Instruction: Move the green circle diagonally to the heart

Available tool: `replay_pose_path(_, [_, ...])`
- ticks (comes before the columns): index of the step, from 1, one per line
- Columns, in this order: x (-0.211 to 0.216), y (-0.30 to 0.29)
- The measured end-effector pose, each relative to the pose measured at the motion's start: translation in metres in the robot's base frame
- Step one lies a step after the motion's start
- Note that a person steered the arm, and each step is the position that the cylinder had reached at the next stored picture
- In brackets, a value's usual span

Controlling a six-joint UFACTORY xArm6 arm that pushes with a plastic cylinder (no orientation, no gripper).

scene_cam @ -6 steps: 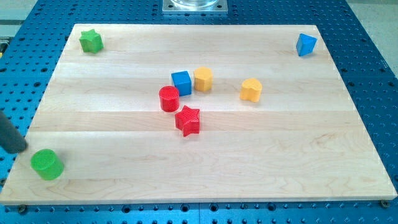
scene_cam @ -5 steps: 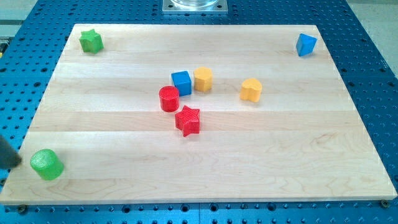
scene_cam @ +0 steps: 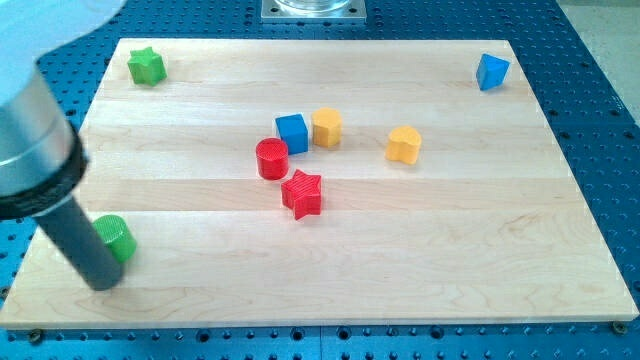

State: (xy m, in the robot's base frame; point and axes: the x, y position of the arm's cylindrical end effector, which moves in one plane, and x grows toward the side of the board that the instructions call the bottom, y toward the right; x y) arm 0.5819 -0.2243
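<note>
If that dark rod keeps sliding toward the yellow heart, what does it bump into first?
Probably the green circle, already touching my tip on its upper right. Beyond it, the red star lies near that line.

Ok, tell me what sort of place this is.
Probably a robotics lab bench: a wooden board on a blue perforated mounting plate, small coloured blocks such as the green circle and yellow heart, and my tip.

Green star (scene_cam: 145,66) top-left, blue block (scene_cam: 491,71) top-right; mid cluster: blue cube (scene_cam: 292,133), yellow block (scene_cam: 326,127), red cylinder (scene_cam: 271,159), red star (scene_cam: 302,193).
</note>
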Motion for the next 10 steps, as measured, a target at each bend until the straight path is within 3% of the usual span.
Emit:
replay_pose_path(2, [-0.006,-0.050])
replay_pose_path(4, [-0.044,0.032])
replay_pose_path(7, [-0.050,0.149])
replay_pose_path(10, [-0.022,0.122])
